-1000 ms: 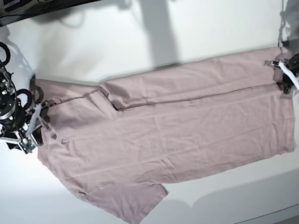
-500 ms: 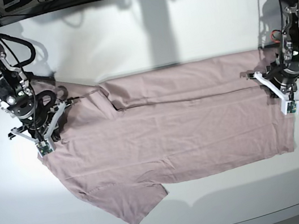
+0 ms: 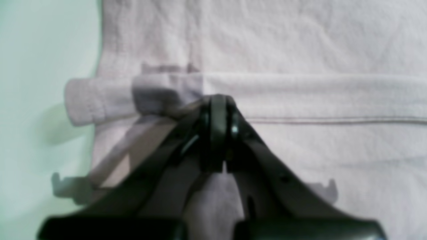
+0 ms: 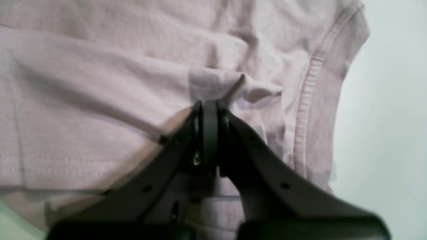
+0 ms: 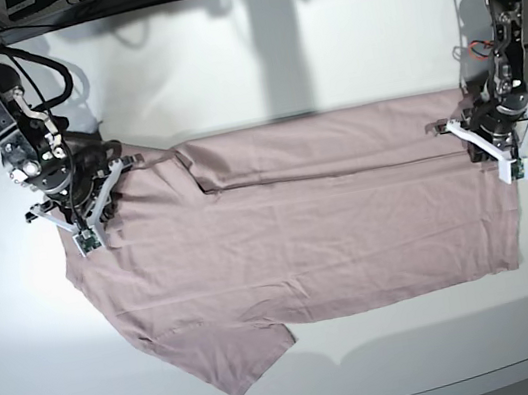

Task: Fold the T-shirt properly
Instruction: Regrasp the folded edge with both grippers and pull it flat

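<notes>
The base view is showing the whole T-shirt (image 5: 299,222) lying spread across a white table (image 5: 269,45), its length running from one arm to the other, with its far long edge folded over toward the middle and one short sleeve sticking out at the near edge. The wrist views are showing only part of that layout; they are giving close cloth with its edges and folds, the bare table beside it, and the black fingers against it.

The table is lying bare and white around the shirt, with a dark strip of cables and equipment running along its far edge and the shadows of the arms falling across the top.

The left gripper (image 3: 217,110) is sitting at the hem end of the shirt, on the right of the base view. Its fingers are pressed together on a rolled ridge of fabric just beside the hem corner, where the cloth is meeting the table. The base view is placing it at the shirt's far corner (image 5: 493,134).

The right gripper (image 4: 208,110) is working at the neck end, on the left of the base view (image 5: 77,203). Its fingers are closed tight on a small raised pinch of cloth, just beside the ribbed collar band (image 4: 308,100).
</notes>
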